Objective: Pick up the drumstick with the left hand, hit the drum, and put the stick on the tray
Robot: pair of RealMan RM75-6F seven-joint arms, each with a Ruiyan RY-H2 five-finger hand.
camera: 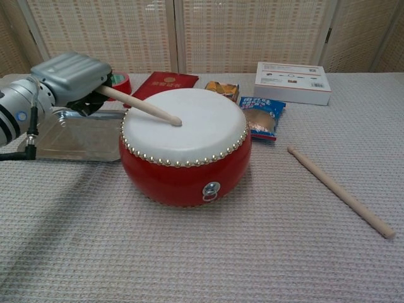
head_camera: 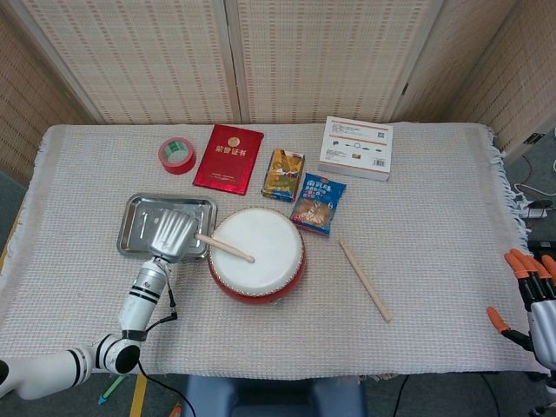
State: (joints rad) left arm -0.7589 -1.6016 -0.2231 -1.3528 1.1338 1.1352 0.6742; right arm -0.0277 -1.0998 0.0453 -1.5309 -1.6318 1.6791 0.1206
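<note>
A red drum [head_camera: 257, 276] [camera: 185, 169] with a white skin stands mid-table. My left hand [head_camera: 174, 233] [camera: 71, 77] hovers at the drum's left side, over the metal tray [head_camera: 135, 213] [camera: 47, 146], and grips a wooden drumstick [head_camera: 224, 248] [camera: 139, 106]. The stick slopes down to the right and its tip touches the white skin. A second drumstick [head_camera: 365, 281] [camera: 339, 191] lies loose on the cloth right of the drum. My right hand [head_camera: 532, 304] hangs off the table's right edge, orange fingertips apart, holding nothing.
Behind the drum lie a red tape roll [head_camera: 177, 155], a red booklet [head_camera: 228, 159], two snack packets [head_camera: 283, 175] [head_camera: 318, 204] and a white box [head_camera: 355, 148]. A woven cloth covers the table; folding screens stand behind.
</note>
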